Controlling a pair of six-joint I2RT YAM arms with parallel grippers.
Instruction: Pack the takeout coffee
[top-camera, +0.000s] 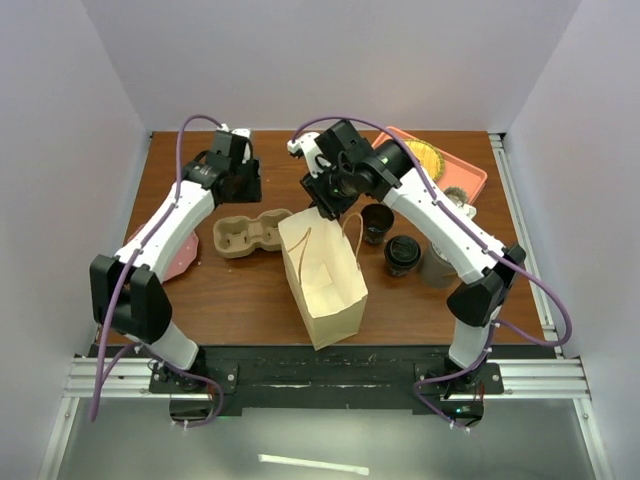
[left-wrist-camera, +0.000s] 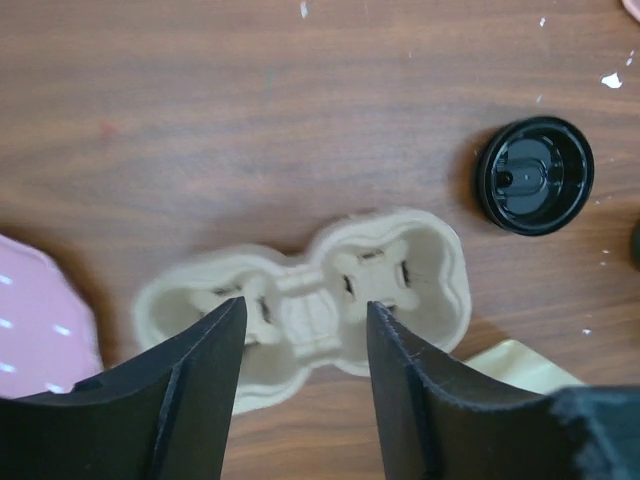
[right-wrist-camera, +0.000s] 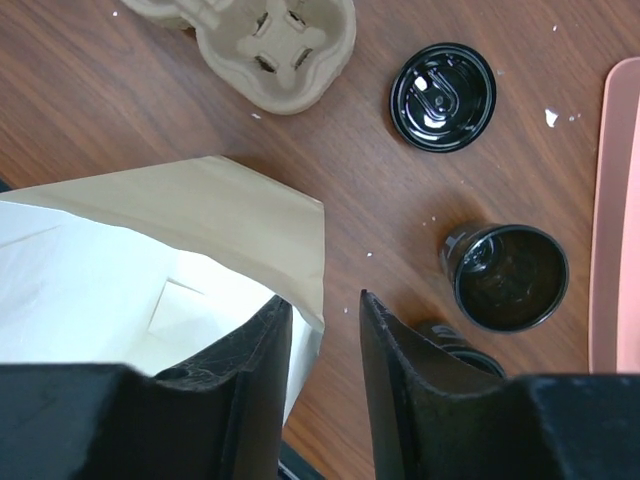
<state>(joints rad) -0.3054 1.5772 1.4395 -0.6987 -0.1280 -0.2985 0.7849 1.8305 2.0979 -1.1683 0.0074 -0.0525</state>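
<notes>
**Top view**
- Tabletop (top-camera: 250, 300): brown wood.
- Paper bag (top-camera: 325, 285): stands open at mid-tabletop, toward the near edge.
- Pulp carrier (top-camera: 250, 233): lies just left of the paper bag's far rim.
- Left tool (top-camera: 240, 188): over the far-left part of the tabletop, beyond the pulp carrier.
- Right tool (top-camera: 325, 207): over the paper bag's far rim.
- Takeout coffee (top-camera: 402, 255): lidded and upright on the tabletop, right of the paper bag and outside it, apart from both tools.
- Open black cup (top-camera: 377, 222): lidless, just beyond the takeout coffee.
- Grey cup (top-camera: 435, 268): just right of the takeout coffee, partly hidden by the right arm.
- Pink plate (top-camera: 172, 262): by the left edge.
- Orange tray (top-camera: 455, 170): in the far-right corner.

**Left wrist view**
- Left tool (left-wrist-camera: 305, 303): fingers set wide with nothing between them, hanging above the pulp carrier (left-wrist-camera: 310, 310).
- Black lid (left-wrist-camera: 533, 175): lies loose on the tabletop, right of the pulp carrier and apart from it.

**Right wrist view**
- Right tool (right-wrist-camera: 323, 298): the gap is narrow and grips nothing. The corner of the paper bag's (right-wrist-camera: 150, 260) rim shows in the gap, and contact cannot be told.
- Takeout coffee (right-wrist-camera: 450, 338): only a sliver shows, beside the right finger.
- Open black cup (right-wrist-camera: 505, 275): dark inside, near the orange tray's edge.
- Black lid (right-wrist-camera: 443, 97): lies between the pulp carrier and the open black cup.
</notes>
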